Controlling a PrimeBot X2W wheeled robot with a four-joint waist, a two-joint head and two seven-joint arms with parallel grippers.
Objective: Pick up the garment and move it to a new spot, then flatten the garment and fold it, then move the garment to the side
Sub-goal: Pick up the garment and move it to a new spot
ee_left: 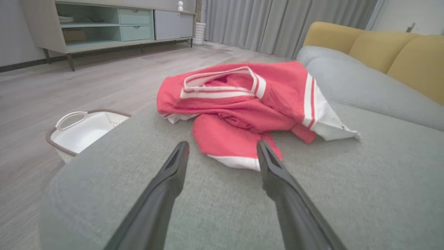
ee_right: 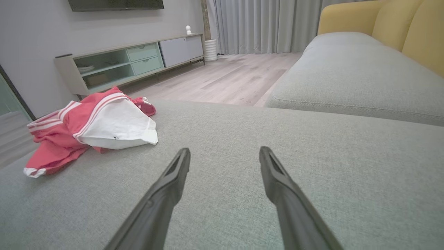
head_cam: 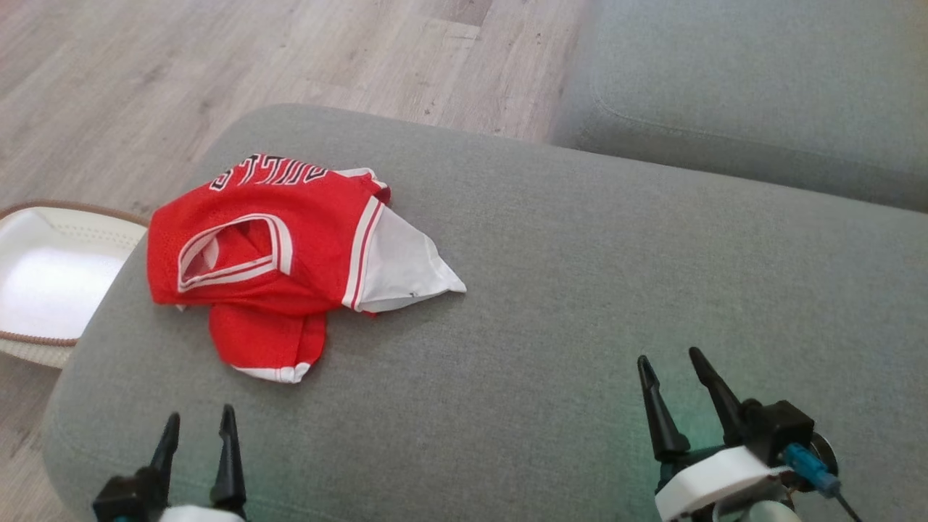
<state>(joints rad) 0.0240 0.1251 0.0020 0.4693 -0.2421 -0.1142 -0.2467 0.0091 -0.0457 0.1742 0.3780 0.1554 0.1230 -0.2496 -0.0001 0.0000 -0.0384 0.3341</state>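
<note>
The garment [head_cam: 275, 239] is a red jersey with white trim and a white inner flap, lying crumpled on the left part of a grey cushion [head_cam: 580, 290]. My left gripper [head_cam: 199, 424] stands open at the lower left, just short of the garment's nearest hem. In the left wrist view the garment [ee_left: 242, 100] lies right ahead of the open left gripper [ee_left: 222, 146]. My right gripper [head_cam: 670, 362] is open at the lower right, well away from the cloth. In the right wrist view the garment [ee_right: 90, 132] lies far left of the open right gripper [ee_right: 224, 152].
A white basket [head_cam: 43, 283] with a brown rim stands on the wooden floor left of the cushion. A second grey seat cushion [head_cam: 761, 94] lies at the back right, with yellow backrests [ee_left: 381, 48] beyond it. A low cabinet [ee_right: 131, 62] lines the far wall.
</note>
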